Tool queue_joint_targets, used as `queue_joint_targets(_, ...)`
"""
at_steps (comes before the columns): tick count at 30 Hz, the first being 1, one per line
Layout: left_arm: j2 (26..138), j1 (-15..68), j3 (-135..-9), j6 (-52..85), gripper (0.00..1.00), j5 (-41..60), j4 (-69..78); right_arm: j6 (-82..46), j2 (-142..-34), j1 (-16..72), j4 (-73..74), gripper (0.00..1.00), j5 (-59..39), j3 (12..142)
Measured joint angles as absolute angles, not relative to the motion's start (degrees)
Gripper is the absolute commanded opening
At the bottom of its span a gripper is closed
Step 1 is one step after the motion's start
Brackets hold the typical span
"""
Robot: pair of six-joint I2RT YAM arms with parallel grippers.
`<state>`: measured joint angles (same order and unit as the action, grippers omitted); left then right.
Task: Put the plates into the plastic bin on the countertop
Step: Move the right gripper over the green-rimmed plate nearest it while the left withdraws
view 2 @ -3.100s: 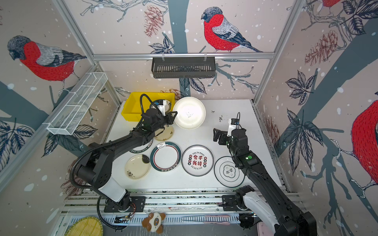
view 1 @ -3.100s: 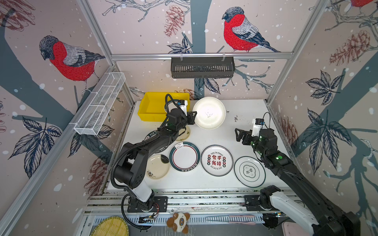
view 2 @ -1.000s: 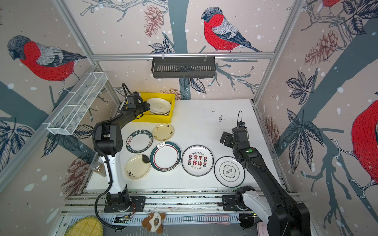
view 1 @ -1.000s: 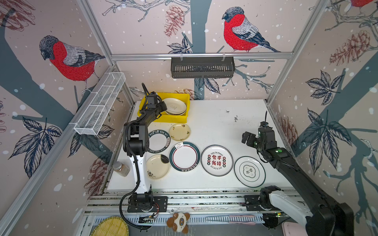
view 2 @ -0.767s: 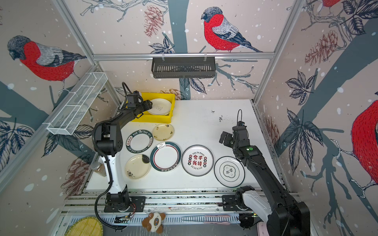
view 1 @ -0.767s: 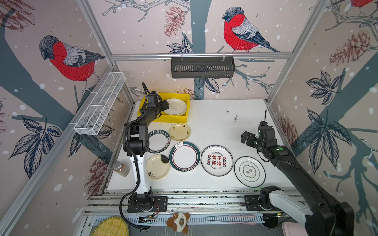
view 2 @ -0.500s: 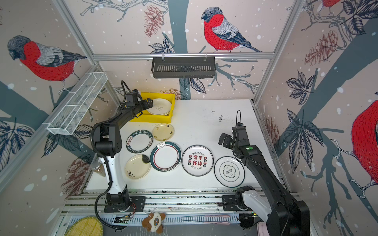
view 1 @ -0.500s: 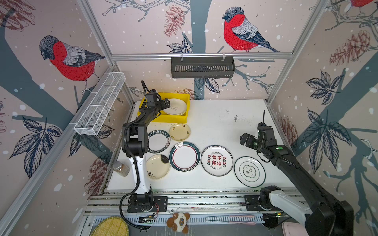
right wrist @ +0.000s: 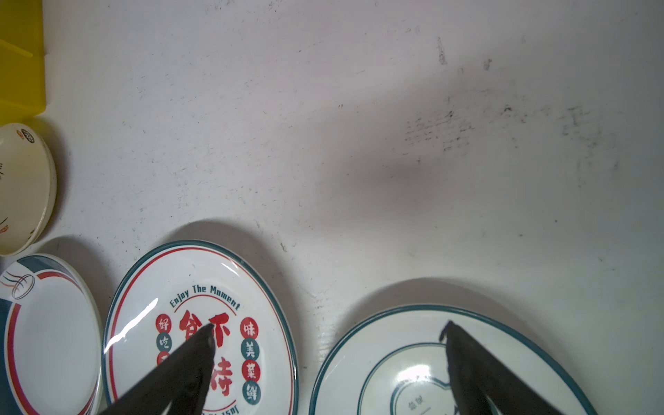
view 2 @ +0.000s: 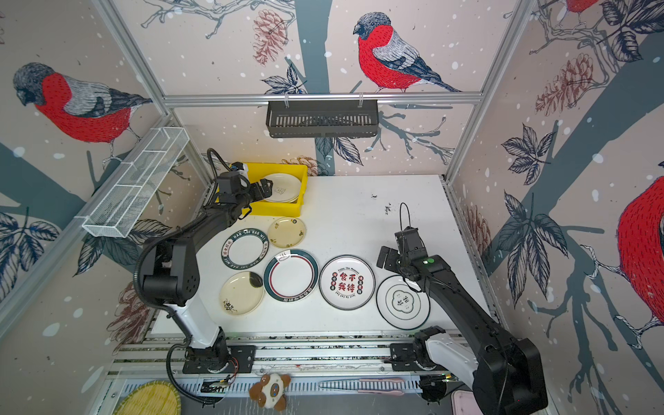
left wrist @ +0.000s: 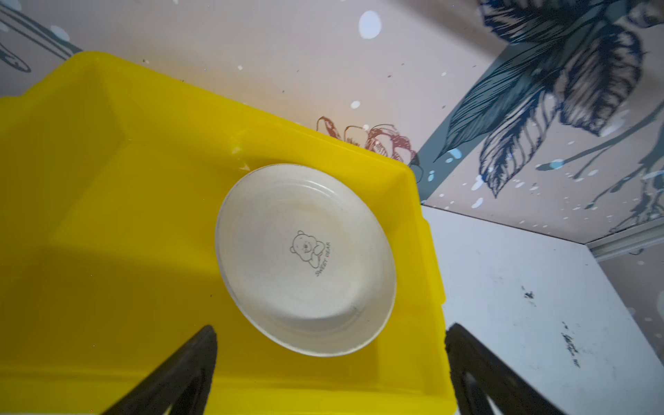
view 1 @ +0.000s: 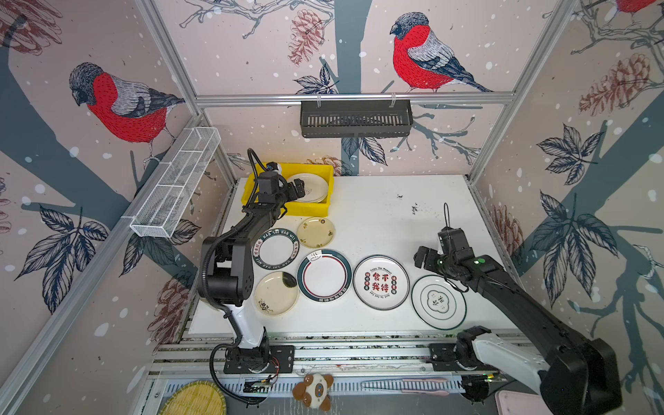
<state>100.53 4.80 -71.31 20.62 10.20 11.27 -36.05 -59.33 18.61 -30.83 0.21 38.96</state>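
Observation:
The yellow plastic bin (view 1: 309, 209) (view 2: 281, 209) (left wrist: 107, 201) stands at the back left of the white countertop (view 1: 377, 215). One cream plate with a bear drawing (view 1: 312, 187) (view 2: 286, 187) (left wrist: 305, 258) lies inside it. My left gripper (view 1: 296, 190) (view 2: 264, 188) (left wrist: 332, 328) hangs open over the bin's near side, holding nothing. Several plates lie on the countertop, among them a red-lettered plate (view 1: 381, 282) (right wrist: 201, 334) and a green-lined plate (view 1: 438, 301) (right wrist: 413, 359). My right gripper (view 1: 427, 260) (view 2: 386, 260) (right wrist: 328, 327) hovers open above the gap between these two.
More plates lie near the left arm: black-rimmed (view 1: 276, 248), small cream (view 1: 316, 232), cream with a dark patch (view 1: 276, 293), green-and-red-rimmed (view 1: 324, 276). A black slotted basket (view 1: 355, 118) and a white wire basket (view 1: 176, 181) hang on the walls. A bamboo disc (view 1: 196, 399) lies below the front rails.
My left gripper has opened and let go of the cream plate, which now lies in the bin. My right gripper has crept a little toward the front plates.

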Motion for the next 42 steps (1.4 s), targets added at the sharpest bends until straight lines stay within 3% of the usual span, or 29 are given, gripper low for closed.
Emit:
queue_joint_targets(8,85.0,9.5,-56.3,22.8,0.98,7.6,18.8,-41.9,-58.5,23.0,-32.4,0.99,2.2,34.9)
queue_joint_targets(17,76.3,15.2,-48.6,24.1,0.98,7.3,21.8,-48.2,-58.3,25.9,-30.8,1.0,3.3,29.3)
queue_joint_targets(42,78.5,16.7,-47.6,25.0,0.98,7.5,22.4,-59.8,-55.5,25.0,-9.7,0.99,4.9,18.9)
